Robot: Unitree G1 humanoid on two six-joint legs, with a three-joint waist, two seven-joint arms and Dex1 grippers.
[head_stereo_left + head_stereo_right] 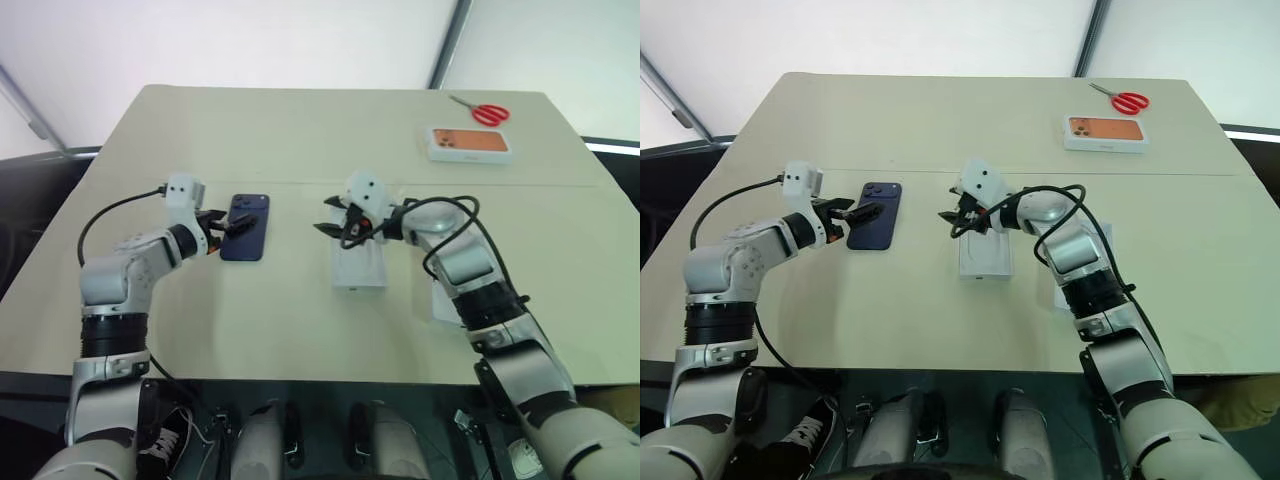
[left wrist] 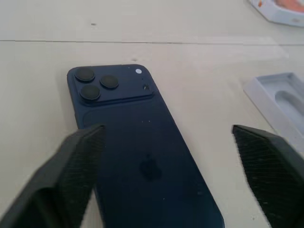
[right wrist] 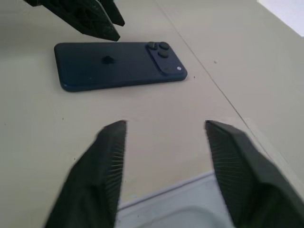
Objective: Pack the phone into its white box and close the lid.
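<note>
Head pair overlooks the table (image 1: pixel 300 320); both wrist views near the phone (image 2: pixel 137 156).

Beige table (image 1: pixel 300 330), white walls behind

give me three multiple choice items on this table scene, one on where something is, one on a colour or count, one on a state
1. Where do the red-handled scissors lie?
A. at the far right of the beige table, beyond the white box with the orange phone picture
B. beside the slim dark navy-blue phone
C. in the right gripper

2. How many round lenses does the phone's camera cluster show?
A. one
B. three
C. five

3. How is the left gripper?
A. shut on the phone
B. shut and empty
C. open over the phone

Answers: 1 A, they lie near the far right corner; 2 B, the left wrist view shows three; 3 C, its fingers stand apart, gripping nothing.
</note>
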